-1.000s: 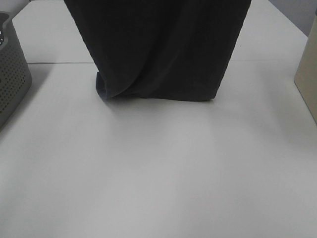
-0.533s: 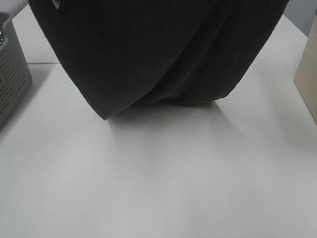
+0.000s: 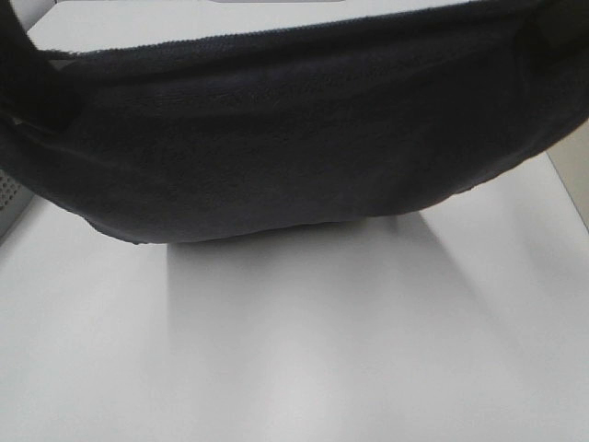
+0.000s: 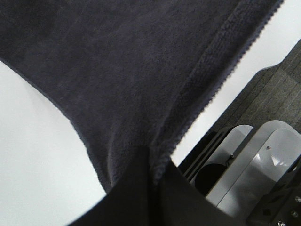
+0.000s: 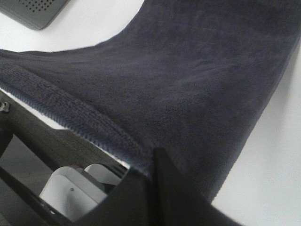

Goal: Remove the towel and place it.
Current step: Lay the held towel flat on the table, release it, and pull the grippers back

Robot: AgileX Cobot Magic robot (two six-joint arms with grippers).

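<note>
Here the towel [image 3: 294, 157] hangs stretched wide above the counter [image 3: 322, 359], reaching from the left side of the scene to the right side. Its lower edge sags in a curve, and I cannot tell if it touches the counter. The left hand [image 4: 154, 165] is closed on the hemmed edge at one end, and the right hand [image 5: 149, 165] is closed on the hem at the other end. The cloth hides much of the far counter. A grey perforated basket [image 5: 37, 10] stands at the left, mostly covered by the towel in the high view.

The white table [image 3: 304, 350] bears a grey basket [image 5: 40, 10] (perforated) at left.
</note>
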